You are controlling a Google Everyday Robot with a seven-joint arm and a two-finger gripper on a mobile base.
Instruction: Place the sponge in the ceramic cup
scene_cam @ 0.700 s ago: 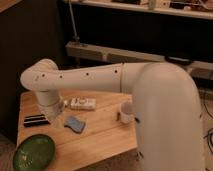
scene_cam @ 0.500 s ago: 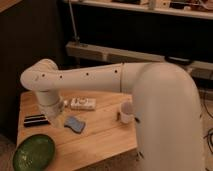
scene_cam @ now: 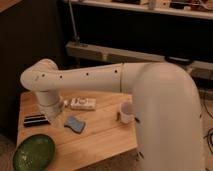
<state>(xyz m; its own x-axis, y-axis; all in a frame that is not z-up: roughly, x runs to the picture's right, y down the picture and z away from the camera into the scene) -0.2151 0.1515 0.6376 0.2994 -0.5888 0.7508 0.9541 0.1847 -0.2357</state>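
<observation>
Sponge, blue, lies flat on the wooden desk. Pincer hangs clenched to the left of it; white ceramic cup stands apart to its right.

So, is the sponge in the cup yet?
Out. The sponge lies on the table, left of the cup; the shut gripper is over the table, to its left.

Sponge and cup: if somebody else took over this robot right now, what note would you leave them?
Gripper: shut, over the left part of the table, left of the sponge; whether they touch cannot be told.
Sponge: lying flat on the table, not lifted.
Ceramic cup: upright, to the right, apart from the sponge.
Done: nothing yet.
Left: reach the sponge, grasp, lift, carry right, drop into the cup.
</observation>
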